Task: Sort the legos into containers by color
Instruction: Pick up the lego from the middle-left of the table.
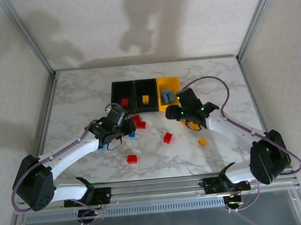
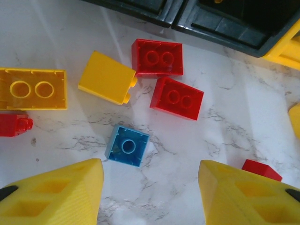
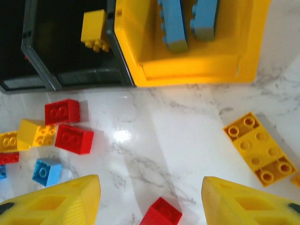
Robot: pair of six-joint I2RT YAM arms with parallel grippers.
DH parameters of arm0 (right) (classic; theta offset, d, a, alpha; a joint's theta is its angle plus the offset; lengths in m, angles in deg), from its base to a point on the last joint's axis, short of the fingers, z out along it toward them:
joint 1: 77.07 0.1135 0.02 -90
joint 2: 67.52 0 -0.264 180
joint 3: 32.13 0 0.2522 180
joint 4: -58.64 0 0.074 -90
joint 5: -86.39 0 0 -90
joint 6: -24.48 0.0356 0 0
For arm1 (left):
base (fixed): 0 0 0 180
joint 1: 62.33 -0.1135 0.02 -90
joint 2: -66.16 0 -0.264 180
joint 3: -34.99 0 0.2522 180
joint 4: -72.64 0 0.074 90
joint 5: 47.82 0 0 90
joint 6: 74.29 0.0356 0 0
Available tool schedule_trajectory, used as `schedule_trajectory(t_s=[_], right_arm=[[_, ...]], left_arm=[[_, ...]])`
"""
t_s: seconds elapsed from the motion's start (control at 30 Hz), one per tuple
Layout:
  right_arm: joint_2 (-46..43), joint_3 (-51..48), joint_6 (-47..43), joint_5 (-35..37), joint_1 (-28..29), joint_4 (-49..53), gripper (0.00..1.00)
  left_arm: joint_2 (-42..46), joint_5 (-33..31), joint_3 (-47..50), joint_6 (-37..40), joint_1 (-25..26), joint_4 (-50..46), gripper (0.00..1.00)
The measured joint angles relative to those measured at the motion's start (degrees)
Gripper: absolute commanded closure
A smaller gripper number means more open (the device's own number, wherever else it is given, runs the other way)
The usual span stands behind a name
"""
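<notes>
Left claw (image 2: 150,187) and right claw (image 3: 150,197) are seen open and empty above the bench (image 1: 76,103).
A blue brick (image 2: 127,146) and two red bricks (image 2: 176,98) are scattered below the left claw; blue bricks (image 3: 174,23) are stored in the yellow bin (image 3: 187,68), a yellow brick (image 3: 93,28) in the black bin (image 3: 84,77) beside it.

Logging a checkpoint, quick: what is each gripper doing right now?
Left gripper: open, holding nothing.
Right gripper: open, holding nothing.
</notes>
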Motion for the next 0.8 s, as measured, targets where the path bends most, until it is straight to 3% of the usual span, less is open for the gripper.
schedule_trajectory(t_s=[0.33, 0.53, 0.8], right_arm=[[-3.26, -6.40, 2.60, -1.29, 0.17, -0.72, 0.41], [-6.12, -10.86, 2.23, -8.26, 1.57, -3.54, 0.35], [-8.72, -14.73, 2.10, -12.55, 4.00, -5.75, 0.37]], left_arm=[[-1.51, 0.31, 1.64, -1.05, 6.82, -5.51, 0.34], [1.01, 0.96, 6.21, -3.48, 10.69, -10.49, 0.27], [-1.62, 1.66, 6.27, -5.31, 15.13, -10.91, 0.27]])
